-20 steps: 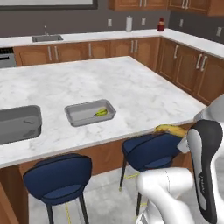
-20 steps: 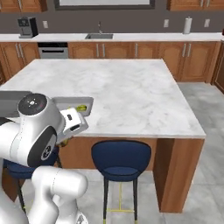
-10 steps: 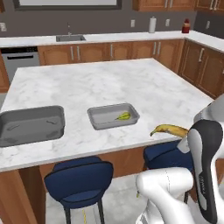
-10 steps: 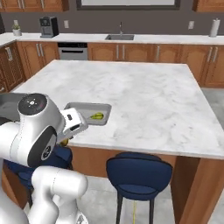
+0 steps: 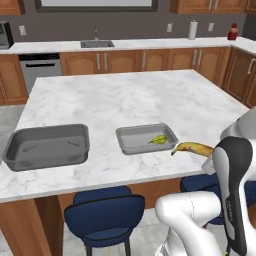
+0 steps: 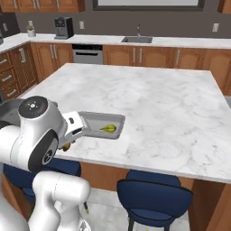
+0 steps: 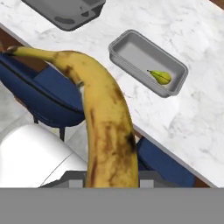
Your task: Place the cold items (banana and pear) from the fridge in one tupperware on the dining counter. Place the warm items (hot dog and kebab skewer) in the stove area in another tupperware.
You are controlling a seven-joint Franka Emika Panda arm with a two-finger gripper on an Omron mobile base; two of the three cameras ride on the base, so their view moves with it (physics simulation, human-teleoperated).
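Between the gripper's (image 7: 111, 181) fingers sits the banana (image 7: 103, 118), clenched at its lower end — its brown-speckled yellow length rises up the hand view to a dark tip. From the left base view the banana (image 5: 192, 148) juts out just past the near edge of the dining counter (image 5: 135, 100), beside the smaller light grey tupperware (image 5: 131, 144). That tray lies near the counter's front edge and holds the pear (image 5: 159, 140), close to its right end. Well to its left rests the larger, darker tupperware (image 5: 47, 147) — apart from the small one. Blue stools (image 5: 105, 212) stand below the counter's edge.
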